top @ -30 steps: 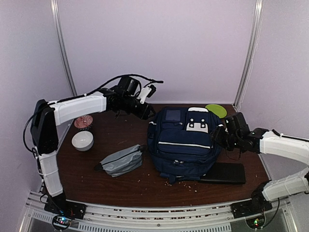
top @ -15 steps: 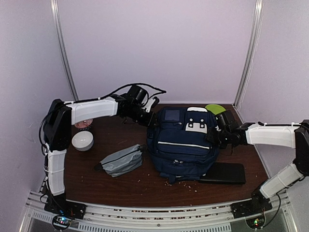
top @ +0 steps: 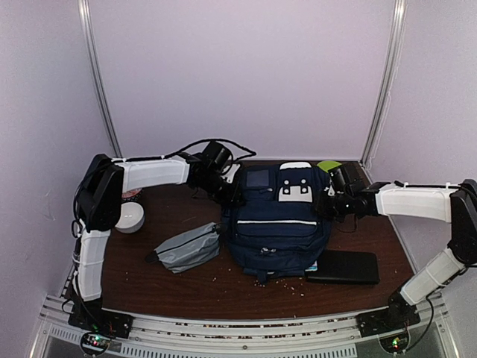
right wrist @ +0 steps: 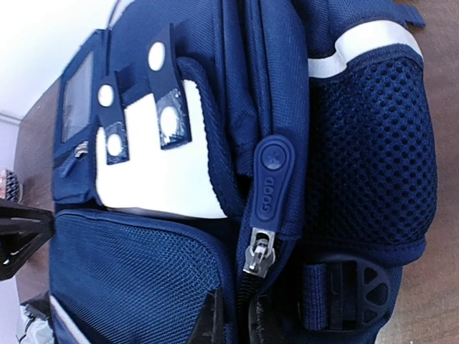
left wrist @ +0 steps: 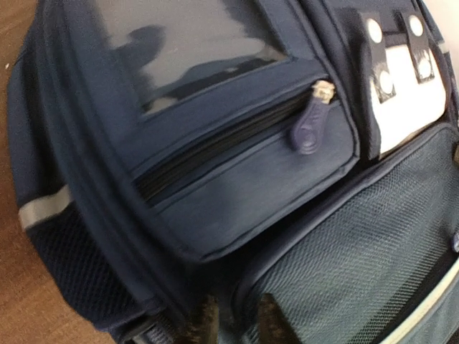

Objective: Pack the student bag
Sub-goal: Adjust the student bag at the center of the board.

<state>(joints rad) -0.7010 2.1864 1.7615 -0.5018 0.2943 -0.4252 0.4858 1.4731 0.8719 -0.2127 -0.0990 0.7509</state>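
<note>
The student bag, navy with white stripes and white buckle patches, stands in the middle of the table. My left gripper is at its upper left side. In the left wrist view the left gripper is closing on a fold of bag fabric below the front pocket zipper pull. My right gripper presses on the bag's upper right side. In the right wrist view the right gripper is shut on the zipper seam just below the metal slider and its blue pull tab.
A grey pouch lies left of the bag. A flat black case lies at the bag's front right, partly under it. A white bowl sits at the far left, a green disc behind the bag. Crumbs dot the front.
Both arms have moved in onto the bag's sides and the right jaws have closed on it; the left are still closing. The bag's top has shifted a little to the left.
</note>
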